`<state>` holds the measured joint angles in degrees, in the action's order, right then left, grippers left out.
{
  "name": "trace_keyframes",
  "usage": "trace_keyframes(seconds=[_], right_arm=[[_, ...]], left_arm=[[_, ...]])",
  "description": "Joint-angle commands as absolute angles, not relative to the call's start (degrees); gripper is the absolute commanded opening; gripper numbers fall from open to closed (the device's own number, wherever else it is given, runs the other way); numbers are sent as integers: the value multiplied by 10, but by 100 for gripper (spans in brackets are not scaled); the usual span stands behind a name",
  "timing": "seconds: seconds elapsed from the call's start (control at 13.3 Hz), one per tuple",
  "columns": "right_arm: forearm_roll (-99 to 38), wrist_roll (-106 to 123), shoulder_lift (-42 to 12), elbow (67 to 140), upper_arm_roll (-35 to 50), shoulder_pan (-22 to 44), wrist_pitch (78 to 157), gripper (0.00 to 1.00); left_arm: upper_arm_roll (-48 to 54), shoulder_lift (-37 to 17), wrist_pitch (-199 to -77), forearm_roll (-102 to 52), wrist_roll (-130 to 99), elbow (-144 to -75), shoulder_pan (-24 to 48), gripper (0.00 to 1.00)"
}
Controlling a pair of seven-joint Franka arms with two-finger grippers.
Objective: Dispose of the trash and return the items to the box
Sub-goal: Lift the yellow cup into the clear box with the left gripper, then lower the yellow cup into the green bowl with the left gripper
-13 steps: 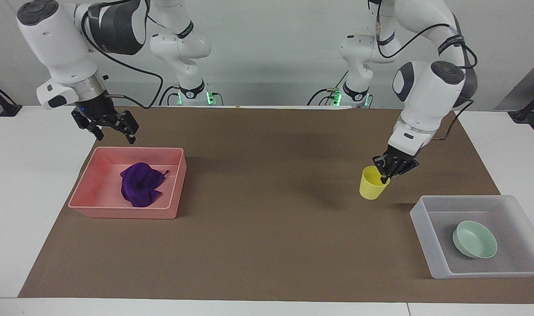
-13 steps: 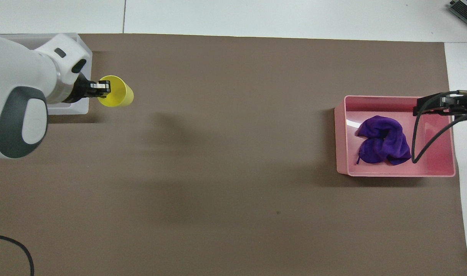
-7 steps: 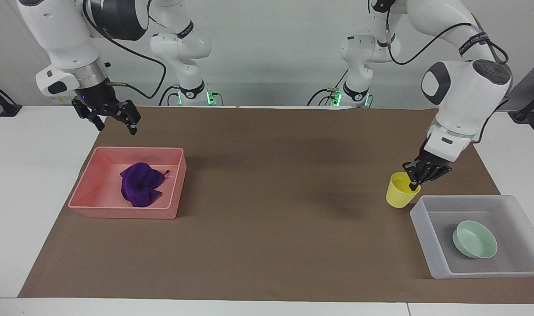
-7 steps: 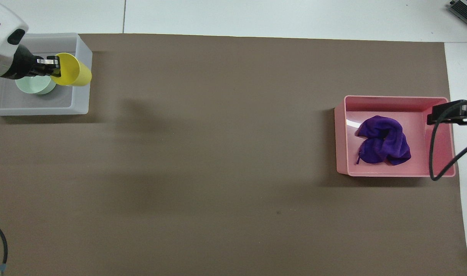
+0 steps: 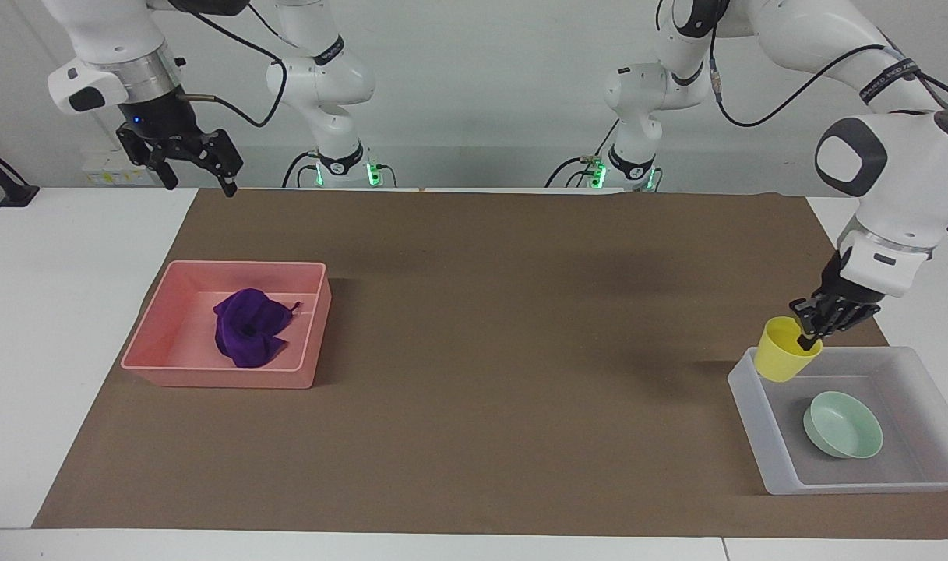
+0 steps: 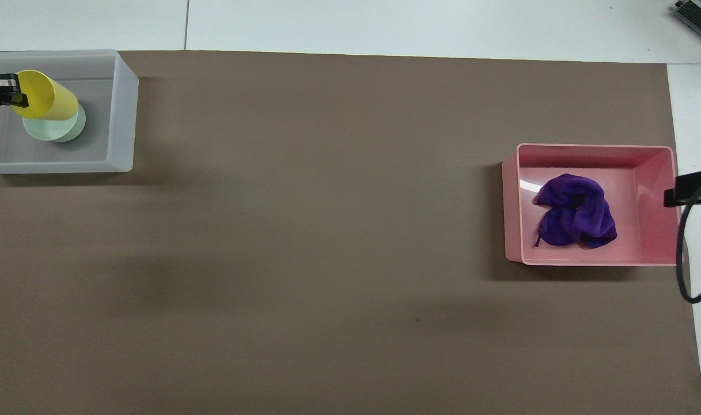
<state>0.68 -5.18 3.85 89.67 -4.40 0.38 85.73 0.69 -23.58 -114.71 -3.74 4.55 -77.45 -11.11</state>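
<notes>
This is a robotics laboratory. Two white robot arms stand on bases with green lights at the edge of a white tabletop, in front of a plain grey wall. A brown paper sheet covers the middle of the tabletop, and black cables hang along the arms. There is no home furniture.

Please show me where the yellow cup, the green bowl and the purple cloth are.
yellow cup (image 5: 785, 360), facing view, on its outer wall.
green bowl (image 5: 844, 423), facing view, on its inner floor.
purple cloth (image 6: 576, 211), overhead view, on the middle of its folds.
</notes>
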Motion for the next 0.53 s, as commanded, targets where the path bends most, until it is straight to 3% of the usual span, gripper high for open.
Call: trace_keyframes(seconds=[0.0, 0.22, 0.45], right_arm=[[12, -62, 57, 939, -36, -2, 890, 100], [25, -61, 54, 931, -36, 15, 886, 100], [24, -59, 41, 895, -36, 15, 851, 100]], left_arm=[[24, -306, -1126, -44, 62, -694, -138, 0], [45, -372, -1127, -43, 64, -637, -171, 0], [51, -402, -1138, -42, 69, -622, -178, 0]])
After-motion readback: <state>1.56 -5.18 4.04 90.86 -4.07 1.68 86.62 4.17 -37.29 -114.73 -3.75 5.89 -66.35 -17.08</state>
